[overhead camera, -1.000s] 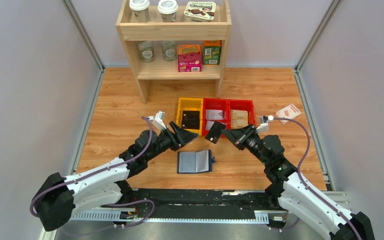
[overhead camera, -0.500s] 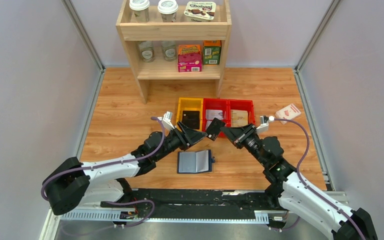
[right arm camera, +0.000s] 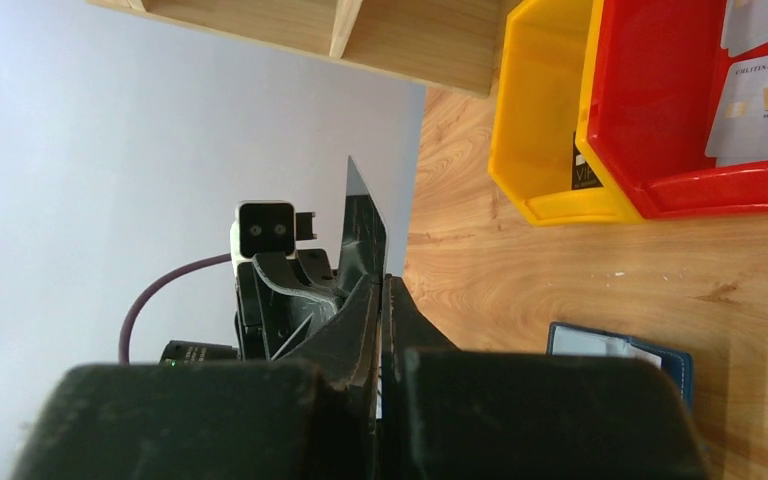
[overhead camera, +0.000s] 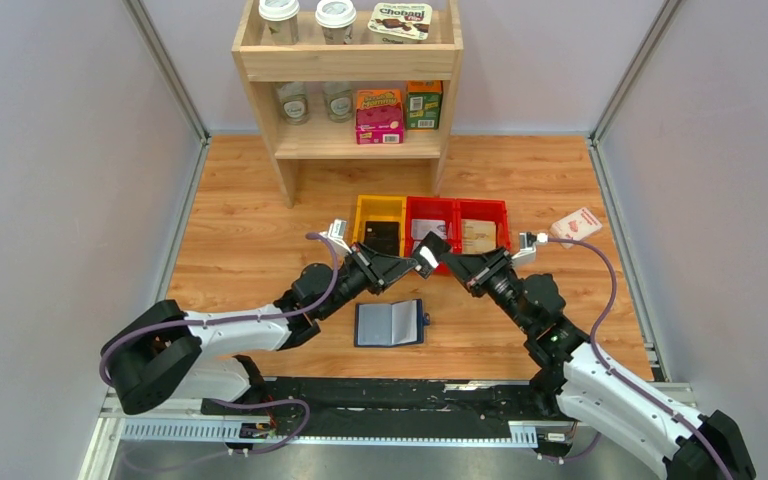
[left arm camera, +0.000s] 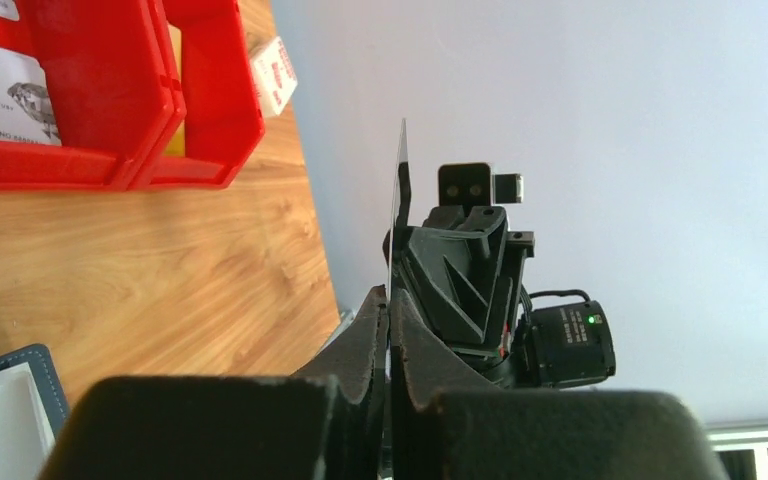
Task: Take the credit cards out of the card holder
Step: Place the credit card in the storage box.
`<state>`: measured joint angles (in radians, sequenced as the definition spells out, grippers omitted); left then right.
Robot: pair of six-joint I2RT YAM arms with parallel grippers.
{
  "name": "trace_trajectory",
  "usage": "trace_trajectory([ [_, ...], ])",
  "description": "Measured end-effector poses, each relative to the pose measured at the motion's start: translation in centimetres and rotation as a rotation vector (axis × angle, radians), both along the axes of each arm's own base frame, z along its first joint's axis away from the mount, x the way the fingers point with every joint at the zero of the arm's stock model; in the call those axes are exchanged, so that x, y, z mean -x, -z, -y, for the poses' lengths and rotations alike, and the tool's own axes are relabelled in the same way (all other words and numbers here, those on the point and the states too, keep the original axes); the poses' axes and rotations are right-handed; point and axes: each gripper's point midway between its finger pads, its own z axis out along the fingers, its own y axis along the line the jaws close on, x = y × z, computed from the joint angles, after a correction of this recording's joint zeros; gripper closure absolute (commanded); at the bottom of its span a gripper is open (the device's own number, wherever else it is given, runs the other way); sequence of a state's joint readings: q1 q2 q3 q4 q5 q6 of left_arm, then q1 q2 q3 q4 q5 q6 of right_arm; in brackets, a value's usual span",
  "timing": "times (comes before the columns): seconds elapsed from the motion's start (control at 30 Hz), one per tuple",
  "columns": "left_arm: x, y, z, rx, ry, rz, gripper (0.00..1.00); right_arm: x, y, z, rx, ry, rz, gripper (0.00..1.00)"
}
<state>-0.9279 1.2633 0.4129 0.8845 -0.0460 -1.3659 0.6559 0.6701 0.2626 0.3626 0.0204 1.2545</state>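
Observation:
A black credit card [overhead camera: 428, 254] hangs in the air over the table, pinched from both sides. My left gripper [overhead camera: 414, 265] is shut on its left part and my right gripper [overhead camera: 445, 262] is shut on its right part. The card shows edge-on [left arm camera: 397, 200] in the left wrist view above my left gripper [left arm camera: 388, 300]. In the right wrist view it [right arm camera: 365, 225] stands above my right gripper [right arm camera: 382, 285]. The navy card holder [overhead camera: 390, 322] lies open on the table just below, pale sleeves up. Another black credit card [overhead camera: 381, 238] lies in the yellow bin [overhead camera: 379, 206].
Two red bins [overhead camera: 457, 206] with light cards sit right of the yellow one. A wooden shelf [overhead camera: 350, 65] with cups and boxes stands at the back. A white-and-red box [overhead camera: 575, 224] lies at the right. Grey walls close in both sides.
My left arm reached right to the card that the right gripper held up, and its jaws closed on it. The right gripper stayed nearly still.

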Motion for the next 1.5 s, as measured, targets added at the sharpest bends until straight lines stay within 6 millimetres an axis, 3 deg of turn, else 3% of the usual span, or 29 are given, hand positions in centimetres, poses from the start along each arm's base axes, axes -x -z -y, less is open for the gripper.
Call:
trace_trajectory([
  [0.1,0.0,0.0,-0.3,0.01,-0.009,0.011,1.0,0.0,0.4,-0.1,0.013,-0.006,-0.005,0.63],
  [0.17,-0.1,0.9,-0.9,-0.01,-0.021,0.001,1.0,0.3,0.9,-0.3,0.034,-0.025,-0.01,0.48],
  [0.43,-2.2,3.6,-5.8,-0.265,-0.055,0.008,1.0,1.2,3.4,-0.5,0.24,-0.093,-0.004,0.15],
  [0.57,-3.9,2.6,-7.9,-0.471,-0.024,0.063,1.0,1.4,3.1,-0.6,0.345,-0.132,0.052,0.05],
  [0.67,-5.0,1.6,-9.1,-0.591,0.026,0.111,1.0,1.5,3.3,-0.6,0.413,-0.157,0.087,0.01],
  [0.77,-6.3,1.8,-9.6,-0.692,0.107,0.122,1.0,1.7,4.1,-0.4,0.467,-0.178,0.103,0.0],
  [1.03,-9.5,7.0,-9.0,-0.902,0.378,0.046,1.0,2.1,4.4,0.1,0.52,-0.186,0.164,0.0],
  [1.33,-13.6,9.4,-8.1,-0.995,0.502,0.051,1.0,2.5,4.9,0.4,0.549,-0.198,0.195,0.0],
  [1.5,-14.1,11.5,-7.9,-1.014,0.55,0.022,0.99,2.6,5.0,0.3,0.552,-0.203,0.2,0.0],
])
